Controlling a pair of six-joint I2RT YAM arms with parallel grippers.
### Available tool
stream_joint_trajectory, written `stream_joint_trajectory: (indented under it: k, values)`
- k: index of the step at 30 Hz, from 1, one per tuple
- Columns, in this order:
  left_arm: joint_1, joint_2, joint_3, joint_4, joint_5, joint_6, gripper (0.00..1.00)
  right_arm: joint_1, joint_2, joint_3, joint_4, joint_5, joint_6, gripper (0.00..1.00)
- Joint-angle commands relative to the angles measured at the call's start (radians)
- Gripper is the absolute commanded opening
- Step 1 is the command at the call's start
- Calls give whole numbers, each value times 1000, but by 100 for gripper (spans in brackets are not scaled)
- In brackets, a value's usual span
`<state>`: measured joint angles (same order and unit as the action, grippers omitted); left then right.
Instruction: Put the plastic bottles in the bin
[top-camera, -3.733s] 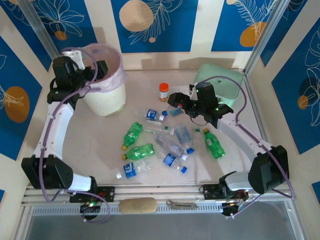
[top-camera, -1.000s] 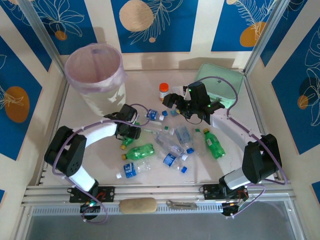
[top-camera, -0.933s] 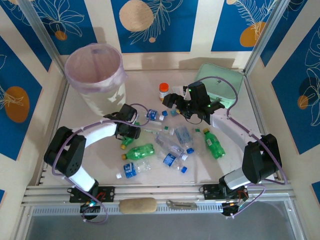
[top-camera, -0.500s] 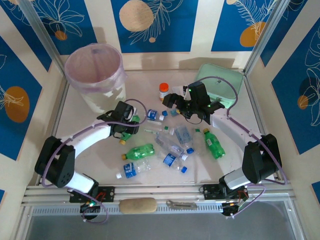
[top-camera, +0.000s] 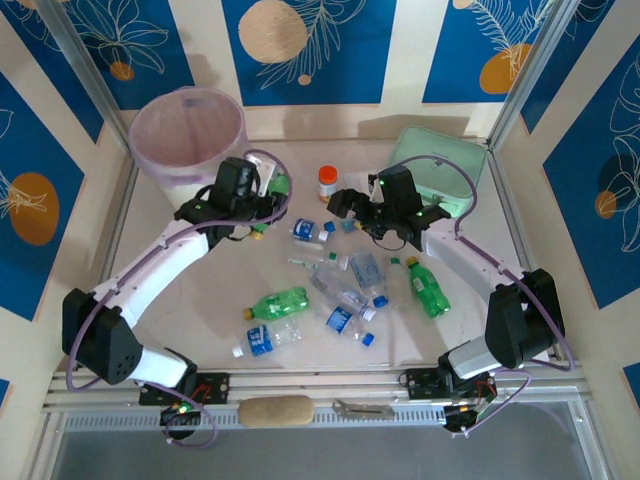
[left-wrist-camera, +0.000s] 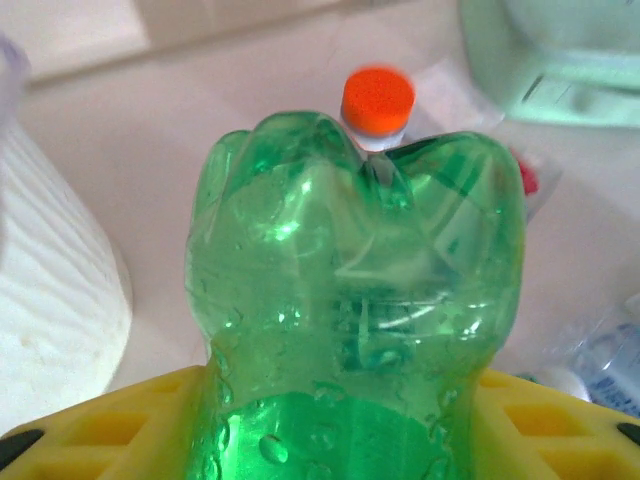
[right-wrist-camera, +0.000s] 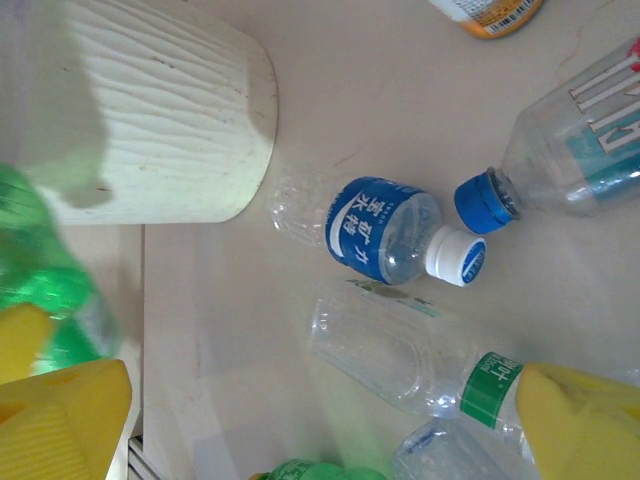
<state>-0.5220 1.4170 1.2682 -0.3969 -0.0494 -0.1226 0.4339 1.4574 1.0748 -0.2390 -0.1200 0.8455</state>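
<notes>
Green plastic bottle (left-wrist-camera: 355, 330) sits clamped in left gripper (top-camera: 268, 200), upper left beside tall white bin (top-camera: 140, 150); right gripper (top-camera: 340, 205) gapes wide, empty

Translucent green plastic bottle (left-wrist-camera: 355, 330) right up close, lobed base on top, clamped low between the left gripper's (left-wrist-camera: 340, 445) yellow jaws. Orange-capped jar (left-wrist-camera: 378, 105) behind it, ribbed white bucket (left-wrist-camera: 50, 290) at left.

Bin (top-camera: 165, 165): white, pink-lined, upright. Green bottle (left-wrist-camera: 360, 330): aloft, clamped in left tool (top-camera: 265, 195), 4 o'clock of bin. Other bottles (top-camera: 340, 295): lying scattered, 5 o'clock of bin.
</notes>
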Motion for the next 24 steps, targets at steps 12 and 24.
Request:
stream_joint_trajectory:
  k: [12, 24]
  values:
    - [123, 51, 367, -69, 18, 188, 54, -56, -84, -101, 39, -19, -7, 99]
    - [360, 79, 468, -5, 82, 159, 56, -85, -131, -130, 29, -20, -9, 99]
